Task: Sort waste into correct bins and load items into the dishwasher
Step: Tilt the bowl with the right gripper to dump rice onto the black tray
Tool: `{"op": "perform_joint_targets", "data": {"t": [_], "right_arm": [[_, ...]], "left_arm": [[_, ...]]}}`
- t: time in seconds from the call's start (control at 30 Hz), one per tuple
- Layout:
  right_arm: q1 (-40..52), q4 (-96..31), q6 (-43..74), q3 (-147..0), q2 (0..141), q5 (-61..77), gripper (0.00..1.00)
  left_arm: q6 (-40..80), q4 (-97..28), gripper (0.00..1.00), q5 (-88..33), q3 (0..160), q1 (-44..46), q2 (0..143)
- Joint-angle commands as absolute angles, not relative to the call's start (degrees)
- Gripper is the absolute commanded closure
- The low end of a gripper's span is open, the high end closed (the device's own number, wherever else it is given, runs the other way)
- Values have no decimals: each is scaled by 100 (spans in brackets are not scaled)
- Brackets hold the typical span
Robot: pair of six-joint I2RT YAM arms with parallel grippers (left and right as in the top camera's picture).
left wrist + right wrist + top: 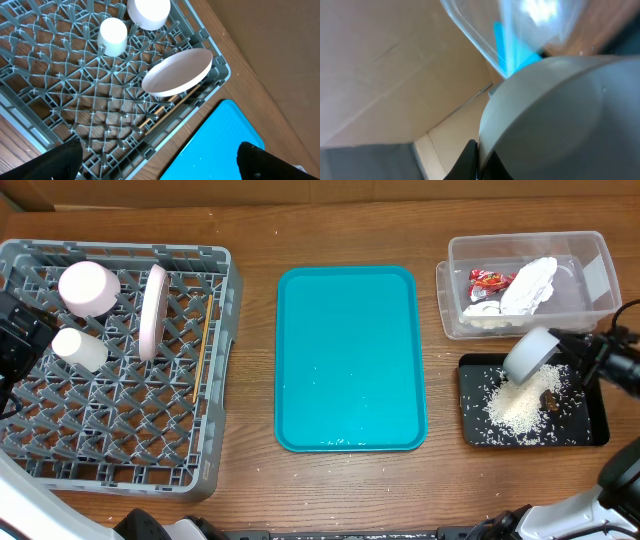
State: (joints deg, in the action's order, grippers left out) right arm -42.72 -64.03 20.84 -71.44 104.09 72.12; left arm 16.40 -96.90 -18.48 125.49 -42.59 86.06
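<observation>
- Dish rack (215, 470), left of the teal tray (350, 360), holds one plate (153, 310) standing on edge, one pink dish (88, 288) and one cup (80, 350). The chopsticks (203, 350) lie lengthwise along the wall nearest the tray.
- Clear tub (600, 255), right of the teal tray, holds one red wrapper (490, 279) and two pale crumpled pieces.
- Black tray (475, 375), also to its right, carries rice (515, 408) and one brown lump (551, 398).
- White bowl (530, 355) is tipped above the rice, its rim pinched in the right gripper (560, 352).
- Left gripper (160, 147) is over the rack, jaws spread wide, holding nothing.

Overhead straight down; left wrist shares rack (120, 430); right wrist hugs bowl (560, 120).
</observation>
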Motion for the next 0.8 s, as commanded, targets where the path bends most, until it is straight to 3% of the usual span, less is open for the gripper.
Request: {"op": "perform_joint_targets", "data": {"t": [0.0,0.1,0.2,0.3,0.43,0.57,0.67,0.77], "right_arm": [[-4287,-6228,2233,-7172,10300,7242,96],[-4287,-6589,1616,-7172,10300,7922,96],[-4281,-5782,2198,-7172,10300,7269,96],[-4281,-6504,1863,-7172,10298,7485,96],[-4281,-6132,1544,-7172,10298,7496,96],[-4281,-6820,1140,-7172,10298,7765,96],[-4281,-6425,1898,-7172,10298,6936,96],[-4233,-7065,1789,-7172,10285,6761,96]], "left_arm": [[1691,-9679,0,-1907,12529,-4274,8621],[1688,-9679,0,-1907,12529,-4274,8621],[1688,-9679,0,-1907,12529,-4274,8621],[1691,-9679,0,-1907,12529,-4274,8621],[1691,-9679,0,-1907,12529,-4274,8621],[1691,-9679,0,-1907,12529,-4274,8621],[1688,-9679,0,-1907,12529,-4274,8621],[1688,-9679,0,-1907,12529,-4274,8621]]}}
